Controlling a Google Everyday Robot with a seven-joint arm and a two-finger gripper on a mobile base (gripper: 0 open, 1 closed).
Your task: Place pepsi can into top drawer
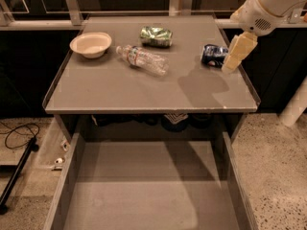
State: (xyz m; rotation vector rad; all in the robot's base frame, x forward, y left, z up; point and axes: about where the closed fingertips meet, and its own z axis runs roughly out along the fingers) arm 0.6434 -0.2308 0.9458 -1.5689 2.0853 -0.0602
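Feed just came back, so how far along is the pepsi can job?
Done: the top drawer stands open. In hand: the gripper hovers beside the pepsi can lying on the tabletop. Left: grasp it, carry it down, release it in the drawer.
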